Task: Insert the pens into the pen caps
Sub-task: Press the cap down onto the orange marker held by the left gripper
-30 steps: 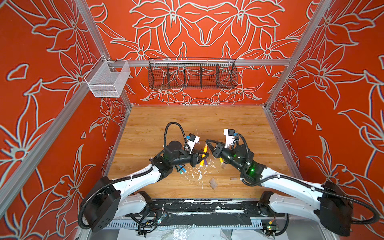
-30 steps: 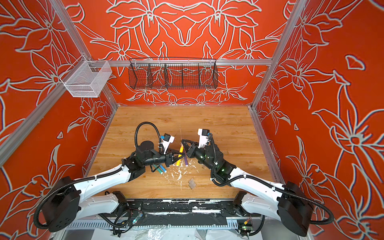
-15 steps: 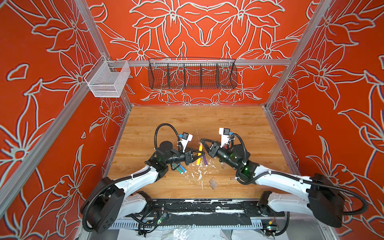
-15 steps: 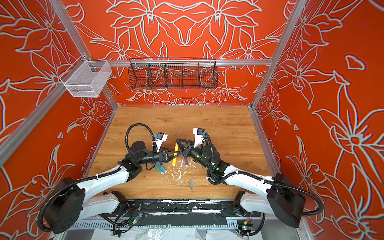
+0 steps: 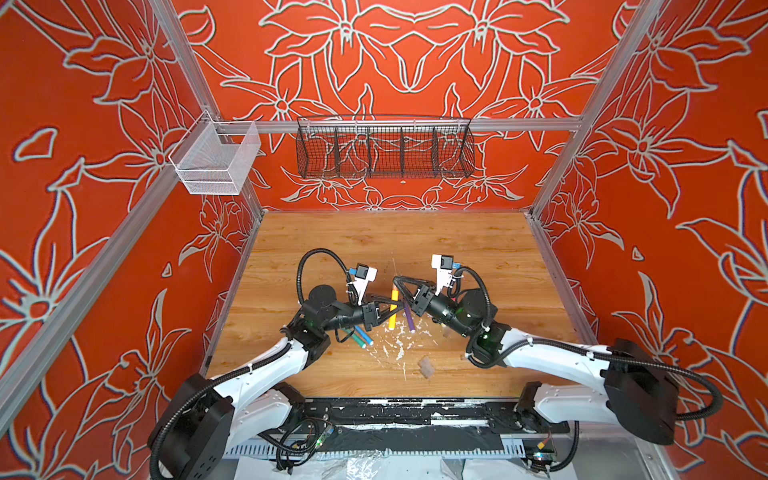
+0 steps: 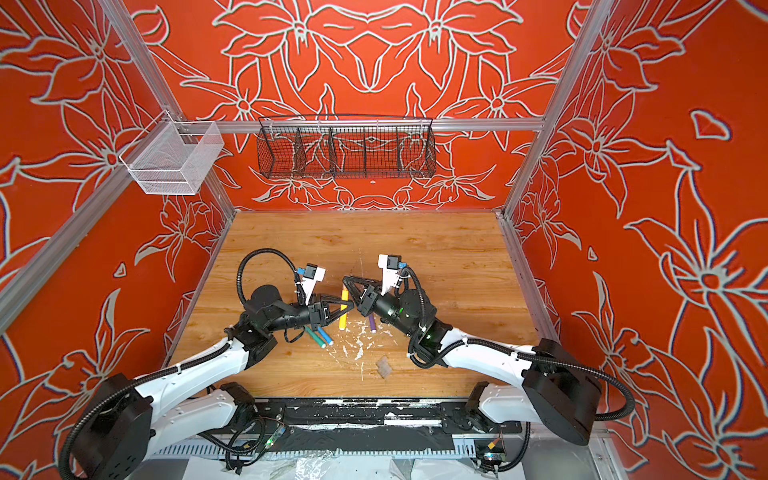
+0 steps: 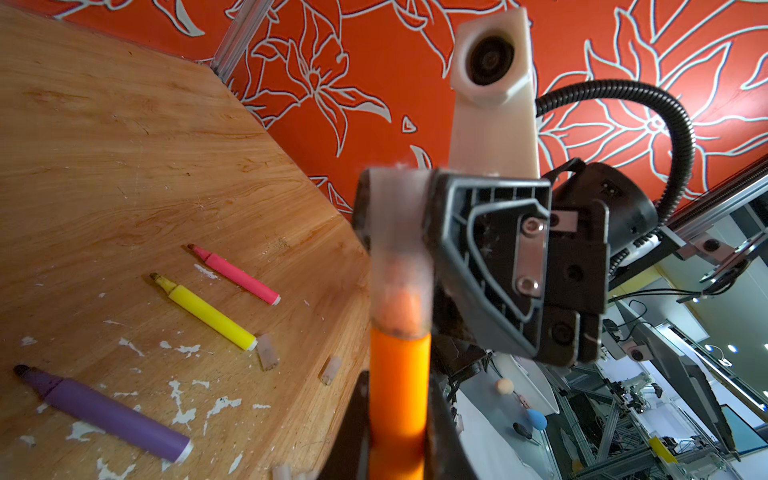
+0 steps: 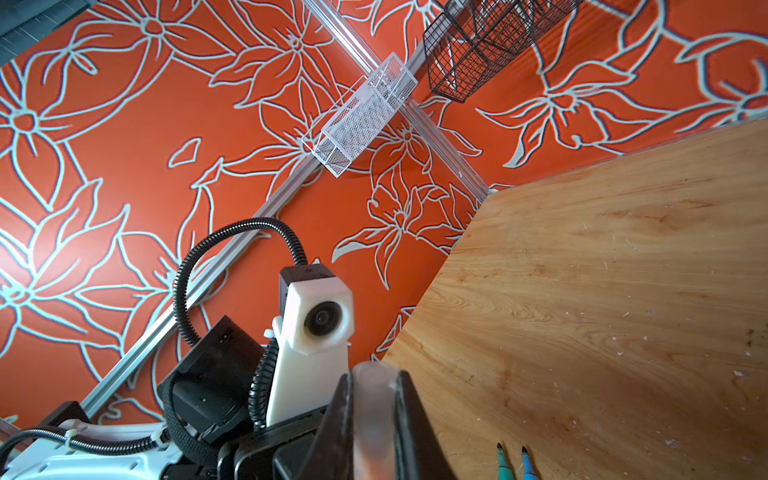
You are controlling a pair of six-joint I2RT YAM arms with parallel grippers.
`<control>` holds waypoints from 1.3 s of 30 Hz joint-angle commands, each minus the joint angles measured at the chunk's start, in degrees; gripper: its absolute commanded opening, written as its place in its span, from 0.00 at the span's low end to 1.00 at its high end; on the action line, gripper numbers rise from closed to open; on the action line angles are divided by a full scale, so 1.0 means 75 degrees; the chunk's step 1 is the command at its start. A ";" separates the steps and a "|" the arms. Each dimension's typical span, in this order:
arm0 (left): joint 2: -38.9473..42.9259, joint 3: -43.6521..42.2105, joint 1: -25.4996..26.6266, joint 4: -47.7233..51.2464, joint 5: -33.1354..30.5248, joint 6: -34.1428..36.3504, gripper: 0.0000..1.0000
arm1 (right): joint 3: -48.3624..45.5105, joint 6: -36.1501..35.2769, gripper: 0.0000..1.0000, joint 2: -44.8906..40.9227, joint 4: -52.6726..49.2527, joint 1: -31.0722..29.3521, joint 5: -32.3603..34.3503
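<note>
Holding the orange pen (image 7: 399, 365) with my left tool (image 7: 398, 432) clamped on its barrel, I see its tip inside the clear cap (image 7: 397, 249) pinched by my right tool (image 5: 400, 284), above the bench (image 5: 374, 241) at mid-frame in both top views.

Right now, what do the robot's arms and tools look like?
The left arm and right arm are white shells with black joints and ribbed black cables. The left tool and right tool are black and triangular, each topped by a white camera mount.
</note>
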State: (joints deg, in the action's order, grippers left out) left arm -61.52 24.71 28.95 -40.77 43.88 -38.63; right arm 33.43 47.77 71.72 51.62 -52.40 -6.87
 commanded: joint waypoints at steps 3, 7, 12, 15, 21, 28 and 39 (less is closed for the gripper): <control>0.0293 0.0101 -0.0040 -0.0258 -0.0406 0.0031 0.00 | -0.0339 -0.0060 0.00 -0.0183 -0.0150 -0.0593 -0.1166; 0.0444 0.0028 -0.0040 -0.0107 -0.0557 0.0237 0.00 | -0.0485 -0.0163 0.03 -0.0201 -0.0247 -0.0758 -0.0991; 0.0444 0.0019 -0.0040 0.0105 -0.0641 0.0618 0.00 | -0.0355 -0.0452 0.55 -0.0776 -0.1267 -0.0743 -0.0485; 0.0565 0.0044 -0.0010 0.0448 -0.0811 0.0970 0.00 | 0.0731 -0.0963 0.68 -0.1689 -0.4610 -0.0689 0.0952; 0.0911 0.0127 0.0179 0.1022 -0.1246 0.1452 0.00 | 0.1131 -0.1029 0.82 -0.2553 -0.5178 -0.0322 0.1326; 0.0726 0.0284 0.0426 0.1183 -0.1339 0.1670 0.00 | 0.2022 -0.1068 0.76 -0.1706 -0.5278 -0.0244 0.0679; 0.0444 0.0467 0.0674 0.1451 -0.1409 0.1918 0.00 | 0.2842 -0.0965 0.57 -0.0532 -0.5253 -0.0085 0.0298</control>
State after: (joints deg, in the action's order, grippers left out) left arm -58.06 26.59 33.54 -29.98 33.50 -25.69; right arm 52.51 40.49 67.22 12.12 -53.56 -2.92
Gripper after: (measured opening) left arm 0.133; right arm 0.578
